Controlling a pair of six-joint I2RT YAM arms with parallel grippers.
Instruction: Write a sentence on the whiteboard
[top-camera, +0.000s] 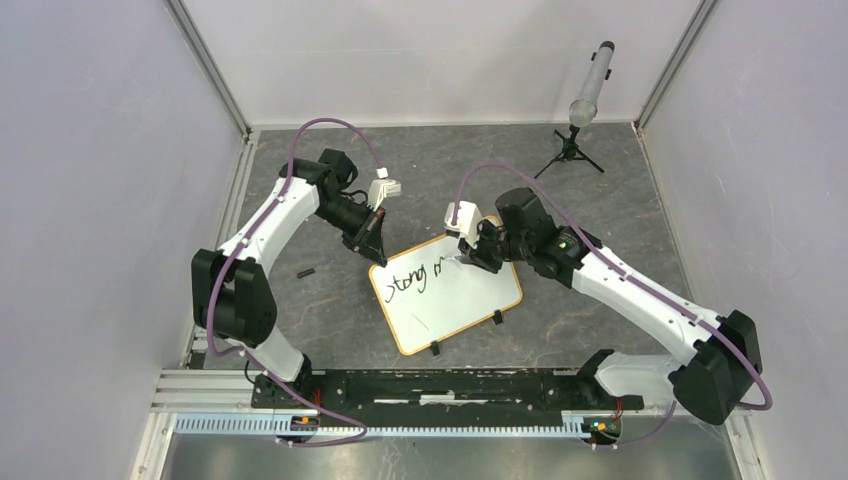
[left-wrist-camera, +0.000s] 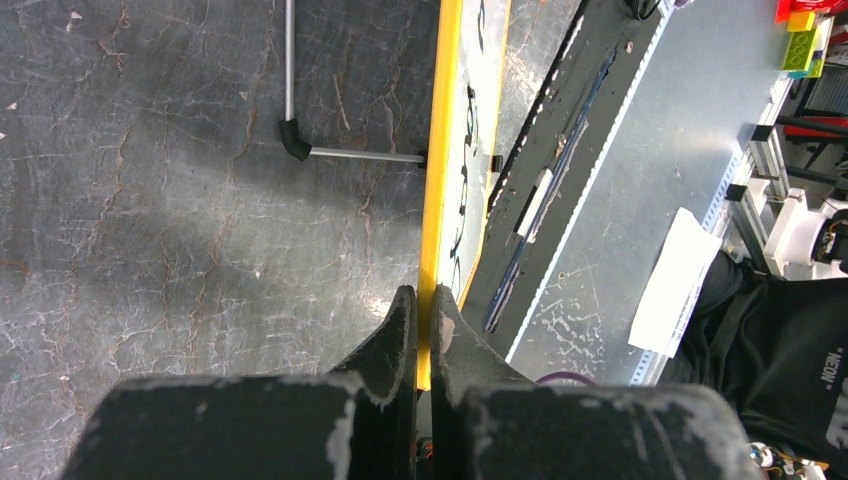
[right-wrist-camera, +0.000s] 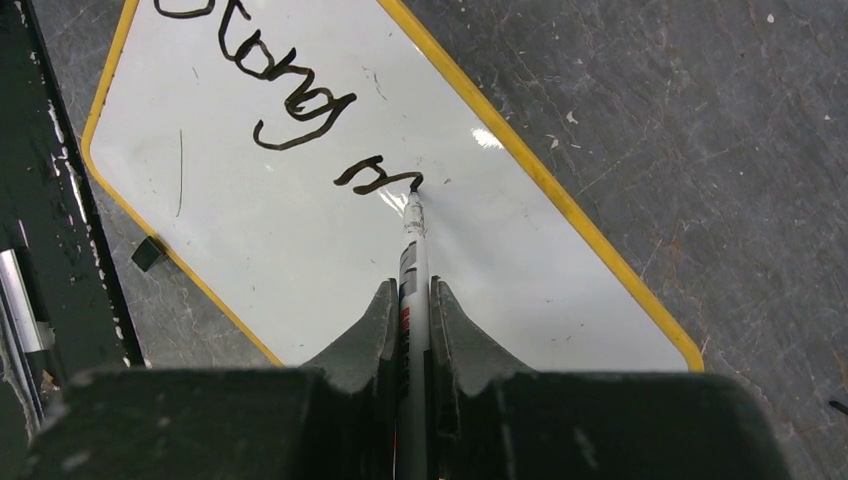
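Mid-word on the whiteboard, propped up on a wire stand above the grey mottled table between the two arms, set at a slant, two small black feet on the near long edge. Pinned at the far-left corner by the left gripper, fingers pressed together on the orange-yellow frame. Written on by the right gripper, clamped on a thin white marker, black tip touching the white surface at the end of a stroke.

To do this step well:
- Press the tip lightly and evenly, just enough for a solid line. Drag, never stab.
- Hold the marker's tilt steady, to avoid thin or skipped strokes.
- Move rightward along the line of the first word, with letters of like height and a clear gap between words.
- Mind the frame edge just right of the tip: probably room for only a few more letters before a drop to a new row.
- Leave the left grip firm on the frame, against any slide or turn of the board under the drag.

Readable in black cursive: "Stong", then the start of a second word, something like "m" or "n". On the marker barrel, red and dark print, too small to read. No brand to be seen on the board.
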